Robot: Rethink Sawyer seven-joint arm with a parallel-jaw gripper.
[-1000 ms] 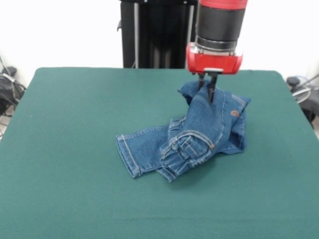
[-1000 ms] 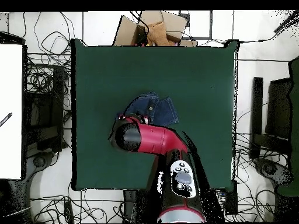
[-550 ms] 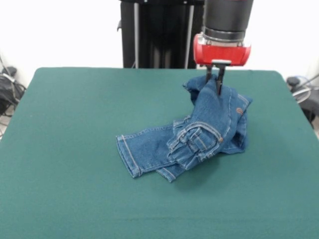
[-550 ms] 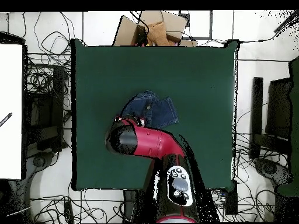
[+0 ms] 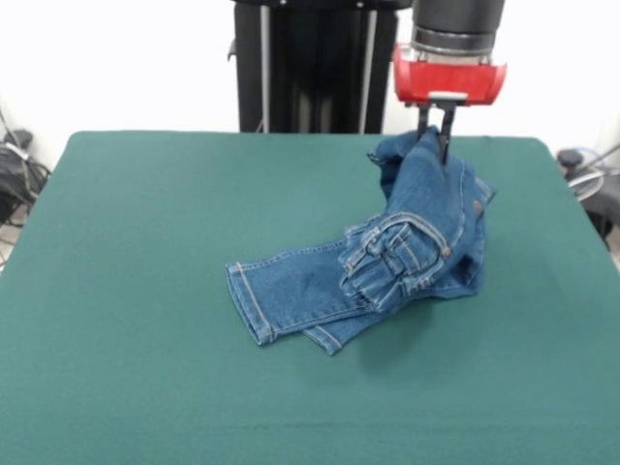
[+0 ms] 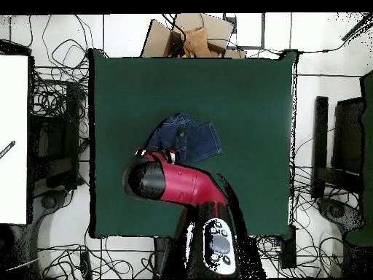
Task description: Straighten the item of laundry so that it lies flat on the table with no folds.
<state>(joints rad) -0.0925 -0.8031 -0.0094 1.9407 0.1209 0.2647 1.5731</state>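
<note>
Red arm vertical | gripper (image 5: 438, 145) pinched on jeans (image 5: 387, 266) | one end lifted off table (image 5: 145, 368)

A: What colours show on the jeans (image 5: 407, 257)?
B: Blue denim, faded paler in patches, with tan stitching.
A: And the table (image 5: 145, 242)?
B: Plain dark green. The arm (image 6: 182, 182) above is red and black.

Red arm (image 6: 191, 184), black cylindrical wrist (image 5: 457, 19)
</note>
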